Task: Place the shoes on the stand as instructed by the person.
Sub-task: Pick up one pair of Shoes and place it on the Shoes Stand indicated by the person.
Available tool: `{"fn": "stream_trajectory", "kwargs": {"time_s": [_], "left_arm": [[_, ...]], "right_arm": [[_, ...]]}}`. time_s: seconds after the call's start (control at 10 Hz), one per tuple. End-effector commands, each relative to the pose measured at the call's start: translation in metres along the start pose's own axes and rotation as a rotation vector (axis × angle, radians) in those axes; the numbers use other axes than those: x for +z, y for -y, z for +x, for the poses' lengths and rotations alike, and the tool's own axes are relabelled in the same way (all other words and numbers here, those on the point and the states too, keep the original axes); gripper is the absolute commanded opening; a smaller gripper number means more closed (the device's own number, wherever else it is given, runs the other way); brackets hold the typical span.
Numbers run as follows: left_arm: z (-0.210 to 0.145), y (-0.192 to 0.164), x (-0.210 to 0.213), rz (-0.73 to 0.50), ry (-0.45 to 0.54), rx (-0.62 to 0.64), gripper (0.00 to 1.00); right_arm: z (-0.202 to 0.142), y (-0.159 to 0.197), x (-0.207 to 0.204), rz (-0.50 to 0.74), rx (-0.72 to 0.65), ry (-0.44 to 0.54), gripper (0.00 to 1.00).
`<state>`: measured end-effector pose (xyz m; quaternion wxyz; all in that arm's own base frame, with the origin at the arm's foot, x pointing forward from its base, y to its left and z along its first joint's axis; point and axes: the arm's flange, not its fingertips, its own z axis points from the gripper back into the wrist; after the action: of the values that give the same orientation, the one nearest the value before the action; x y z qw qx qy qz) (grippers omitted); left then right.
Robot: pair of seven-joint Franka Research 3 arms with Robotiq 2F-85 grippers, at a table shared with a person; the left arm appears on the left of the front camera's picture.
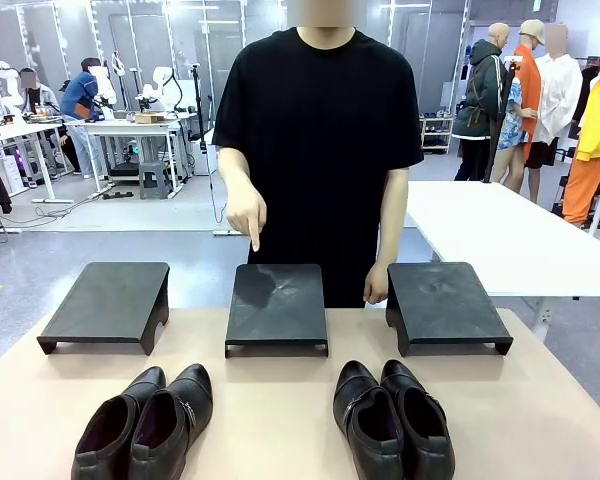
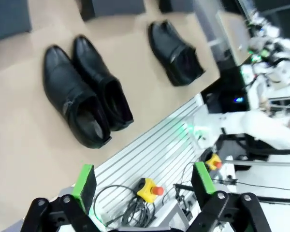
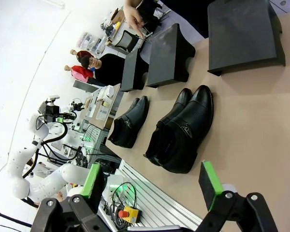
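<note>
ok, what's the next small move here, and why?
Probably lower the left gripper toward the left pair of shoes. The person's hand points at the bare middle stand; both pairs sit on the table, and the right and left gripper are open, holding nothing. Which pair is meant isn't shown.

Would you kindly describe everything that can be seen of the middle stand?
The middle stand is a low, matt black platform with a flat, scuffed top and short side legs. It stands level on the tan table, between the left stand and the right stand, apart from both. The person's hand points a finger down at its far left corner.
</note>
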<state>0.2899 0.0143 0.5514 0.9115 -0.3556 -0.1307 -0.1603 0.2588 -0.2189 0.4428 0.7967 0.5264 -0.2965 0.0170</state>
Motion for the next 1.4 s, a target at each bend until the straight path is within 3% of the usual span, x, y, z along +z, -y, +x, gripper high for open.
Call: {"fn": "stream_trajectory", "kwargs": {"time_s": [0.0, 0.4, 0.7, 1.3], "left_arm": [[0.0, 0.008, -0.034, 0.124, -0.061, 0.037, 1.0], [-0.004, 0.036, -0.118, 0.313, -0.068, 0.122, 1.0], [-0.007, 0.046, -0.175, 0.396, -0.134, 0.146, 1.0], [-0.007, 0.021, -0.238, 0.472, -0.221, 0.123, 1.0]], "right_arm": [[0.001, -0.001, 0.001, 0.014, 0.003, 0.013, 1.0], [0.001, -0.001, 0.001, 0.014, 0.003, 0.013, 1.0], [0.001, -0.001, 0.001, 0.014, 0.003, 0.013, 1.0], [0.001, -0.001, 0.001, 0.014, 0.003, 0.013, 1.0]]}}
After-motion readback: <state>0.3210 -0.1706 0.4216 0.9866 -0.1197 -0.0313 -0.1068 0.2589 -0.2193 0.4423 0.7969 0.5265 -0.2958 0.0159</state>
